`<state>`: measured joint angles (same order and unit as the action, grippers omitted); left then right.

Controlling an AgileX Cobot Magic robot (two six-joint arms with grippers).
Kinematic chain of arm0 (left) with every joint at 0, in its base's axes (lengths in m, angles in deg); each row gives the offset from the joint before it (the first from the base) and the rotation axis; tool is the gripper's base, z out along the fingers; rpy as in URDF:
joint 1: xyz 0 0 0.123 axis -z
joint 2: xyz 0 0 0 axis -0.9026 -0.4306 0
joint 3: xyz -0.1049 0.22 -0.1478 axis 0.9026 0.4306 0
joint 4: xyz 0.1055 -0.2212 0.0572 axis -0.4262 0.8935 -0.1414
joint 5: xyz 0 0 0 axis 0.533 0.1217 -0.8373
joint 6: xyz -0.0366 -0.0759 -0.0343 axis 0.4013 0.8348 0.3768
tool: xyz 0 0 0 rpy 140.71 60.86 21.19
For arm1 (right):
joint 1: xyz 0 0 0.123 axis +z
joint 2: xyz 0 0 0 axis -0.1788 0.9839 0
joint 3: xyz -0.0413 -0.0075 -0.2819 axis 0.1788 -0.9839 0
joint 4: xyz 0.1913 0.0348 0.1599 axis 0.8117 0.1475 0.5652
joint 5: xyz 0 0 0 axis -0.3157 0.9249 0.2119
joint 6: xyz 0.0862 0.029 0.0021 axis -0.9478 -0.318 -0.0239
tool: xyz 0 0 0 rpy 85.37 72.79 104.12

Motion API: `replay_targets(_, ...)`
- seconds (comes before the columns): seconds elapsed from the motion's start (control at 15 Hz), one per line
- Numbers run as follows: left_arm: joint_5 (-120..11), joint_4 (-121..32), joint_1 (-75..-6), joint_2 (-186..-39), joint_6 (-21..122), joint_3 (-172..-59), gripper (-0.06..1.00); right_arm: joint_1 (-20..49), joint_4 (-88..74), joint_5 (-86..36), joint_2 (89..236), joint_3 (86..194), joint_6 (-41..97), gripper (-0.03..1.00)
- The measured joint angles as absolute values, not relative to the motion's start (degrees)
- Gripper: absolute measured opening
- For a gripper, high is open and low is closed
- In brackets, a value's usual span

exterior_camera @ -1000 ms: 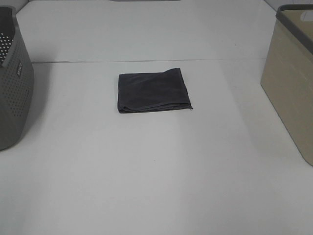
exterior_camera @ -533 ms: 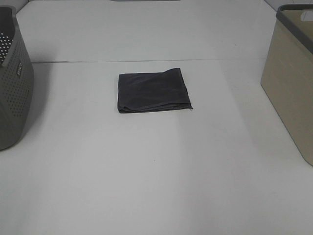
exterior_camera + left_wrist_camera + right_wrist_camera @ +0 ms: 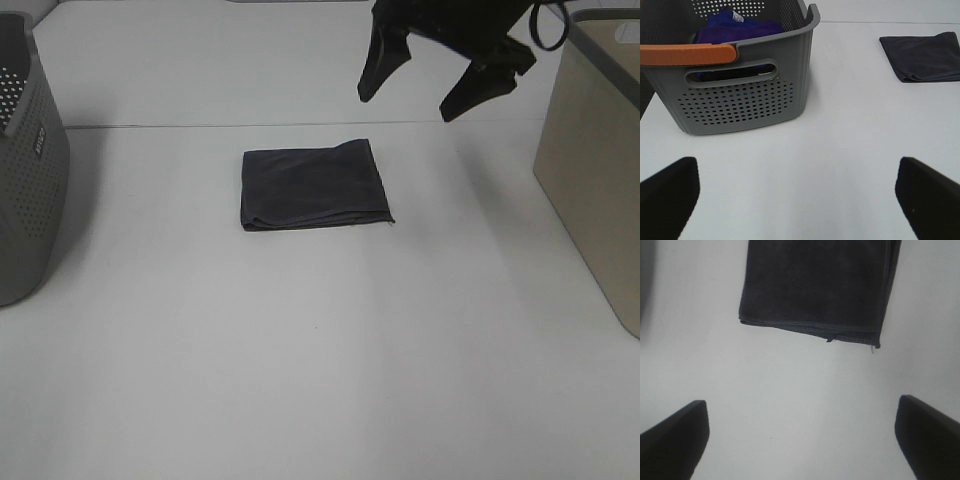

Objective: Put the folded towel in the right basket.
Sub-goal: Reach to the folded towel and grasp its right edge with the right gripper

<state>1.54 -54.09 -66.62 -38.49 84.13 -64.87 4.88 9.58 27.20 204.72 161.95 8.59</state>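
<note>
The folded dark grey towel (image 3: 312, 185) lies flat on the white table (image 3: 300, 350), a little behind its middle. It also shows in the left wrist view (image 3: 925, 56) and the right wrist view (image 3: 817, 282). The right basket (image 3: 590, 170) is beige and stands at the right edge. My right gripper (image 3: 406, 107) is open and empty, in the air behind and to the right of the towel; in the right wrist view (image 3: 800, 440) the towel lies ahead of it. My left gripper (image 3: 797, 200) is open and empty, out of the exterior view.
A grey perforated basket (image 3: 25, 170) stands at the left edge. In the left wrist view it (image 3: 740, 95) has an orange handle and holds a blue-purple cloth (image 3: 735, 27). A seam (image 3: 250, 126) crosses the table behind the towel.
My right gripper has come into the exterior view at the top, open, behind and to the right of the towel. The towel and both baskets have not moved.
</note>
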Motion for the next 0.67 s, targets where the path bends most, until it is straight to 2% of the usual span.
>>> replay_targets(0.27, 1.5, -54.1, -66.6, -38.5, 84.1, -64.9, 0.99, 4.9, 10.8, 23.9, 211.1, 162.3, 10.0, 0.97)
replay_targets(0.47, 1.5, -54.1, -66.6, -38.5, 84.1, -64.9, 0.99, 4.7, 9.8, 23.0, 222.8, 174.6, 11.6, 0.96)
replay_targets(0.67, 1.5, -54.1, -66.6, -38.5, 84.1, -64.9, 0.99, 2.5, 11.0, 27.8, 233.1, 188.0, 11.5, 0.95)
